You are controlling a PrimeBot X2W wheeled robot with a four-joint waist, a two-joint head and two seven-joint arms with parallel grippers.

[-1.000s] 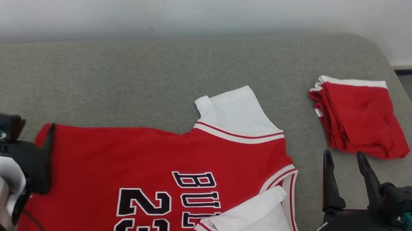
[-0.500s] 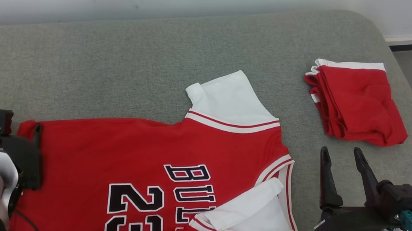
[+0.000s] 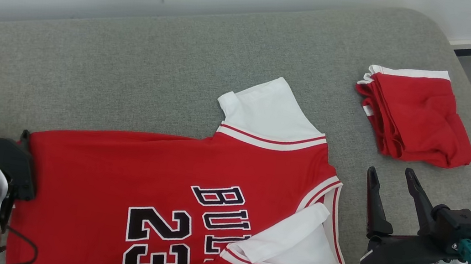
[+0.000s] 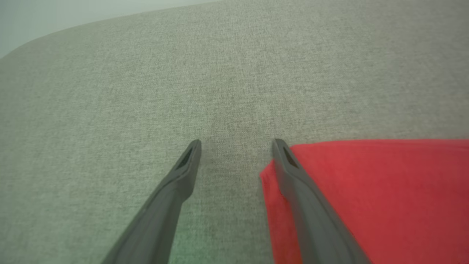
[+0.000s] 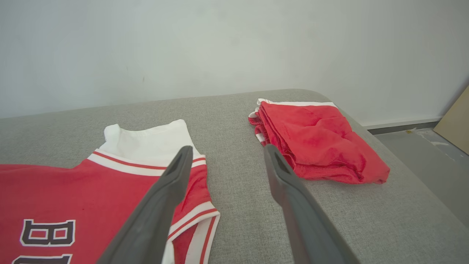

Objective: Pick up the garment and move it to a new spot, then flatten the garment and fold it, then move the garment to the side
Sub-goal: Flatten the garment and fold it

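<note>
Jersey (image 3: pixel 190 190) lies face-up and mostly flat on the grey cushion (image 3: pixel 134 67). A white flap by its right armhole is turned over, so flattening looks unfinished. No fold yet, and the move to the side is still to do. Folded red garment (image 3: pixel 421 121) sits apart, far right.

Left gripper (image 4: pixel 236 143) is low at the jersey's left edge, jaws spread, one finger over the red edge; contact unclear, the view is soft. Right gripper (image 3: pixel 390 172) is just beside the right edge, jaws spread, empty.
</note>
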